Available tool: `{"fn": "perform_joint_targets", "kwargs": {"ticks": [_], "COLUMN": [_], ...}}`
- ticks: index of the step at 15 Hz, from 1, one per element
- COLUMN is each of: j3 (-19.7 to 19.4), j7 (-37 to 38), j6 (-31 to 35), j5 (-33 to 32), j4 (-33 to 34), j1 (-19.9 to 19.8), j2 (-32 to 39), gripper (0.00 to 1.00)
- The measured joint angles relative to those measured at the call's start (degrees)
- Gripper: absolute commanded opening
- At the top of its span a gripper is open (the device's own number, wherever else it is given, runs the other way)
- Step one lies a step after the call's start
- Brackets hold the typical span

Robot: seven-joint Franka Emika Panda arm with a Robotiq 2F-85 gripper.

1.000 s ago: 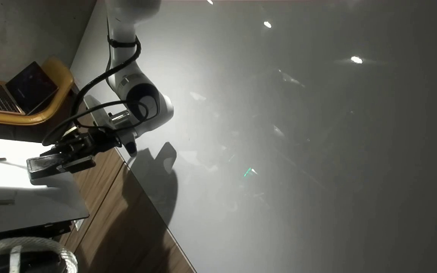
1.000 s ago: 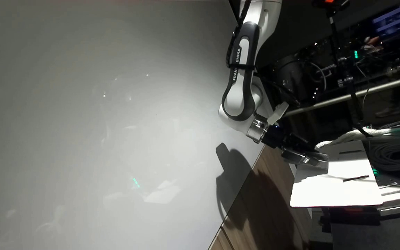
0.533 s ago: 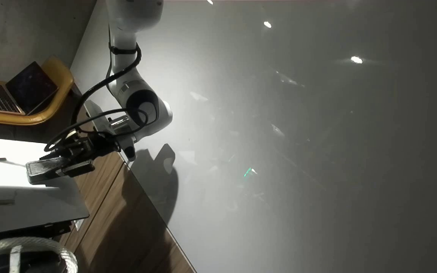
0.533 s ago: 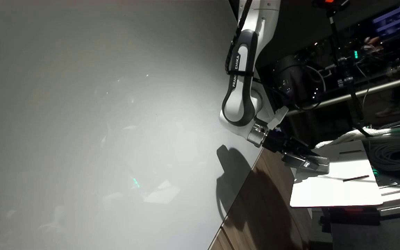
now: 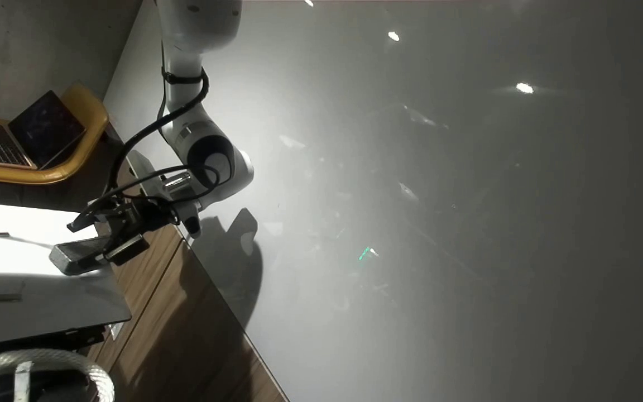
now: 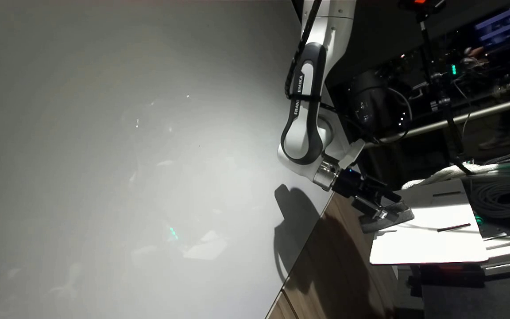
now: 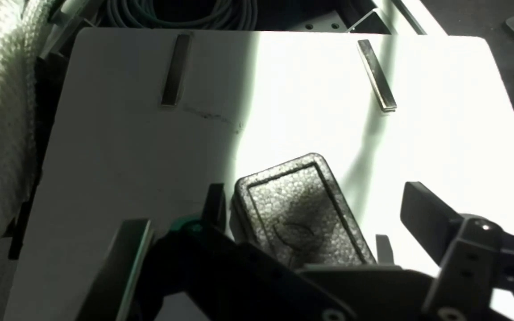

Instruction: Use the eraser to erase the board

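The grey, oblong, pebble-textured eraser [image 7: 297, 211] sits ungrasped between the spread fingers of the black metal gripper [image 7: 316, 205], over the flat white board [image 7: 123, 147], contact unclear — likely light and firm-backed, softer underneath, so best pinched mid-length across its long sides.

In an exterior view, the arm's dark trim [image 6: 315, 52] carries white lettering [image 6: 300, 84], up the arm from the tool [image 6: 393, 206]: "FRAN", nearer the tool, then a black strap [image 6: 305, 97], then "EMIKA", farther off.
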Motion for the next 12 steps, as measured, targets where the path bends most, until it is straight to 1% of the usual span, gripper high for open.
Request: {"fn": "perform_joint_targets", "kwargs": {"ticks": [7,12], "j3": [0.41,1.73], "j7": [-0.14,-1.64], "j6": [0.04,0.96], "j5": [0.0,0.0], "j4": [0.78,0.53], "j1": [0.25,1.52], "j2": [0.36,-1.55], "gripper": [1.0,1.0]}}
